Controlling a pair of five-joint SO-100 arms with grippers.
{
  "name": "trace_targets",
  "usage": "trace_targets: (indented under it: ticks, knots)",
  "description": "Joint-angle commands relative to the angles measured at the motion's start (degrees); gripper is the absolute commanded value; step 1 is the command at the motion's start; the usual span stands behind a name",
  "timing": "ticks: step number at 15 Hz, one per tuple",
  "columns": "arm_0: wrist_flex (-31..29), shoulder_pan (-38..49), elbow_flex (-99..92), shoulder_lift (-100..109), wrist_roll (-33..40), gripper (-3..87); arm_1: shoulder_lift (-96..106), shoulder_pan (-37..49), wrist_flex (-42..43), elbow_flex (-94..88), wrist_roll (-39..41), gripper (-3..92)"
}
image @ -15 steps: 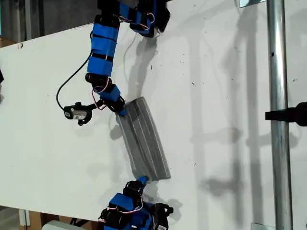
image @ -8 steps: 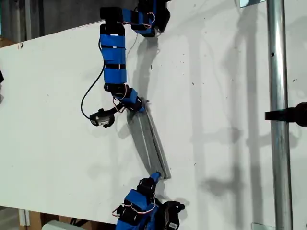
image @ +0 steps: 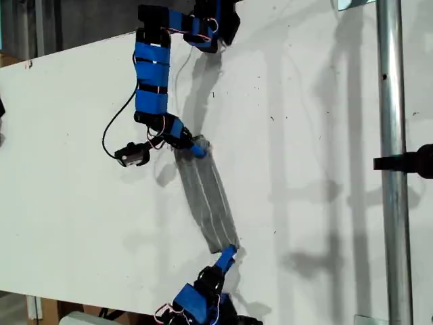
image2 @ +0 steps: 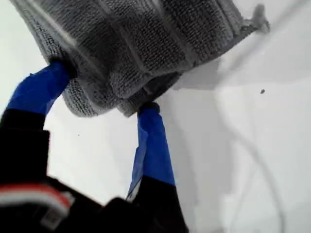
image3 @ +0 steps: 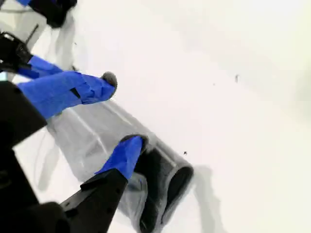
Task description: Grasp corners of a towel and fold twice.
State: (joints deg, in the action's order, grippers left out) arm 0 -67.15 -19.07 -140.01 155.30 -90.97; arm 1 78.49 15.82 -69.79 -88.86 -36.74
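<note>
The towel (image: 210, 196), grey with thin white stripes, lies as a narrow folded strip running down the middle of the white table (image: 311, 135). My first gripper (image: 197, 149) is at its upper end in the exterior view. In the first wrist view my first gripper (image2: 104, 90) is shut on the bunched towel (image2: 146, 43) edge, and a small tag (image2: 260, 19) sticks out at a corner. My second gripper (image: 229, 254) is at the strip's lower end. There my second gripper (image3: 121, 111) stands open, one fingertip (image3: 131, 144) over the towel (image3: 92, 141) beside its layered end.
A metal pole (image: 391, 169) with a black clamp (image: 409, 162) stands at the exterior view's right. A black cable (image: 111, 128) and a wrist camera (image: 132, 154) hang off the first arm. The table's edge runs along the exterior view's left and bottom.
The first gripper carried the towel's upper end toward the exterior view's right, narrowing the strip. The second arm shifted right and its jaws have parted at the lower end.
</note>
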Motion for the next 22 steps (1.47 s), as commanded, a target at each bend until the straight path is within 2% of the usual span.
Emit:
trace_targets:
  ticks: [1, 4, 6, 10, 13, 14, 15, 17, 20, 22]
  knots:
    - [-1.8, -5.1, 1.4, 9.8, -1.6, 21.1, 18.9, 2.8, -1.1, -7.3, -2.5, 33.9]
    - [-1.1, -7.0, -6.9, 31.5, 1.8, 20.7, 40.0, 11.2, 8.8, -33.4, -6.0, 34.4]
    - [1.8, -7.2, -14.3, 43.3, 4.1, 18.8, 43.4, 13.9, 18.1, -43.4, -8.3, 35.2]
    - [0.9, -7.0, -14.4, 43.3, 4.6, 18.7, 25.9, 9.3, 39.7, -42.6, -14.5, 35.8]
    - [-0.4, -7.3, -14.6, 43.3, 3.6, 18.7, 11.6, 5.2, 44.9, -32.9, -17.4, 36.4]
    - [-0.8, -7.4, -14.6, 43.3, 3.4, 18.7, 9.0, 3.6, 45.1, -29.7, -17.5, 36.0]
    - [-1.7, -7.4, -14.6, 43.3, 3.1, 18.7, 6.9, 2.0, 45.3, -27.1, -17.5, 30.7]
    - [-2.4, -7.4, -14.4, 43.3, 3.0, 18.7, 4.5, -0.7, 41.8, -22.2, -19.4, -0.4]
    - [-2.7, -7.8, -14.4, 43.3, 3.1, 18.7, 7.5, -2.5, 27.2, -18.7, -16.7, -0.4]
    - [-2.9, -7.6, -14.2, 43.3, 3.8, 18.7, 16.5, -4.0, 11.0, -18.5, -16.6, -0.4]
